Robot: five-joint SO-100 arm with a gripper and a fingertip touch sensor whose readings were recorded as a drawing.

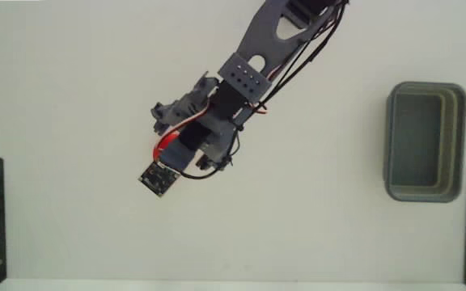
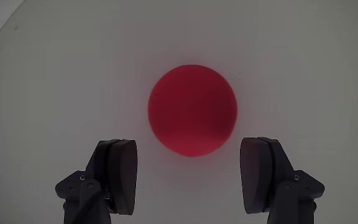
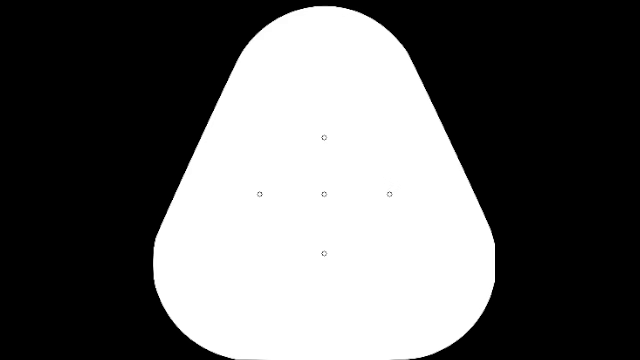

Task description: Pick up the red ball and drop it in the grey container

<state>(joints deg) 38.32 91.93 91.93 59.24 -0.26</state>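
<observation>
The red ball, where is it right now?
In the wrist view the red ball lies on the white table, centred just beyond the open gripper, touching neither finger. The fixed view hides it under the arm.

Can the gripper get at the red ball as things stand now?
Probably yes. In the wrist view the red ball lies bare on the white table, just ahead of the open gripper, centred between its fingers, with nothing between.

The red ball (image 2: 192,110) looks smooth and matt, without shine. The gripper (image 2: 192,177) has dark fingers (image 2: 120,174) of smooth plastic, faintly satin. The grey container (image 1: 425,141) at the right looks like matt moulded plastic. The white table (image 1: 71,226) is smooth and matt.
</observation>
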